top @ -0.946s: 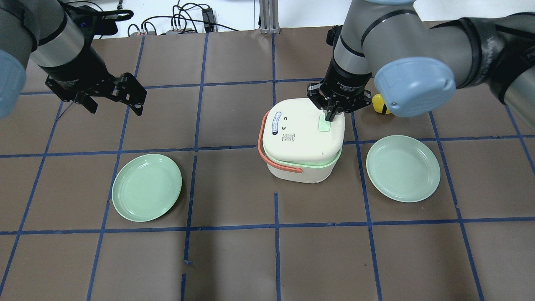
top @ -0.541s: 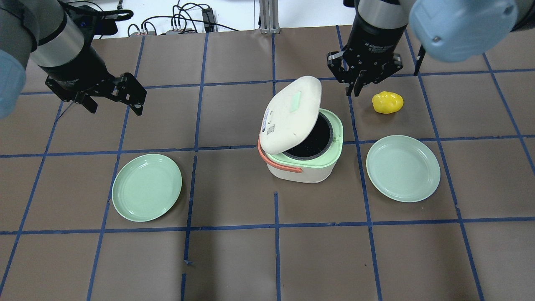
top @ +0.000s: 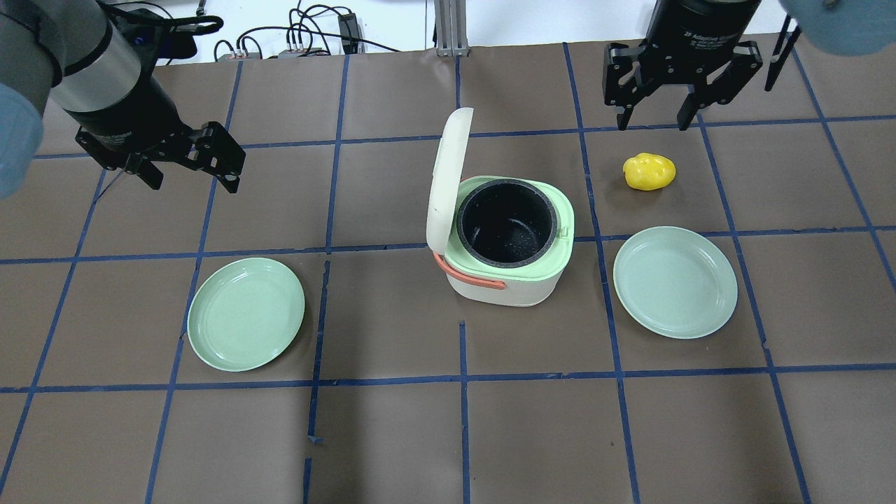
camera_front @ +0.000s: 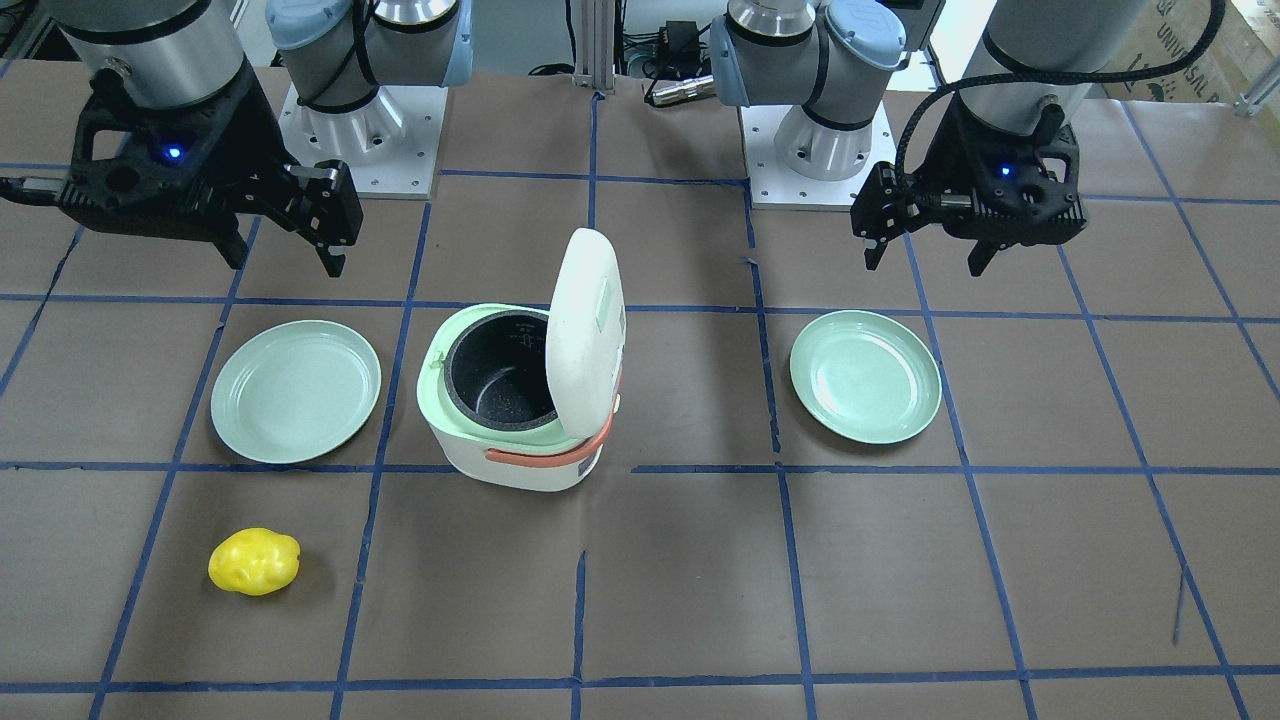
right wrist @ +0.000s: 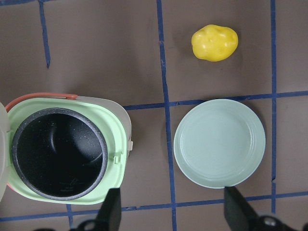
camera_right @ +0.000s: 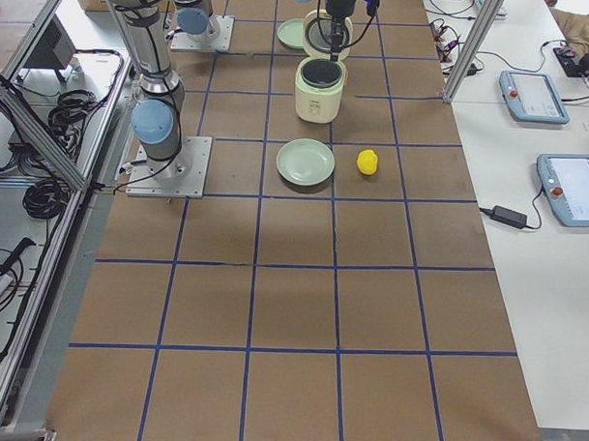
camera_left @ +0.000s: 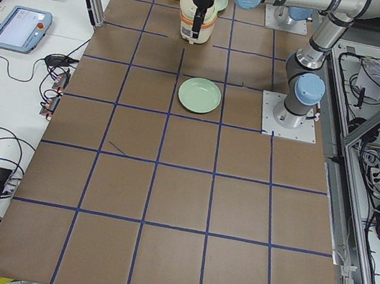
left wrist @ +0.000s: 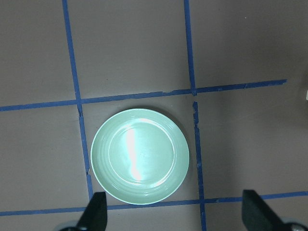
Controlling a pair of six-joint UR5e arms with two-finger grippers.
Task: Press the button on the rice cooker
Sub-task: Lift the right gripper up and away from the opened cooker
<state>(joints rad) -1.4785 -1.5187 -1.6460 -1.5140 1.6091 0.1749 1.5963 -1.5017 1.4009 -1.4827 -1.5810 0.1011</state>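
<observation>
When viewed from over the robot's shoulders, nearest on the brown gridded table [top: 392, 434]: two pale green plates, the left plate [top: 245, 313] and the right plate [top: 675, 281], both bare. Between them and slightly farther back, the white rice cooker [top: 511, 283], with lid [top: 444, 182] upright on its hinge side and dark inner pot [top: 506, 222] exposed, seemingly empty. On the raised lid's outer face, turned toward the robot's left, the small mint-green button [camera_front: 606, 303], touched by nothing. Beyond the right plate, a yellow potato-like toy [top: 649, 171]. Farther back, the left gripper [top: 194, 183], hovering with fingers spread wide and holding nothing. Farthest, the right gripper [top: 652, 124], well clear of the cooker, likewise spread wide and empty. Judging by the open lid, press apparently done; little left to do.
</observation>
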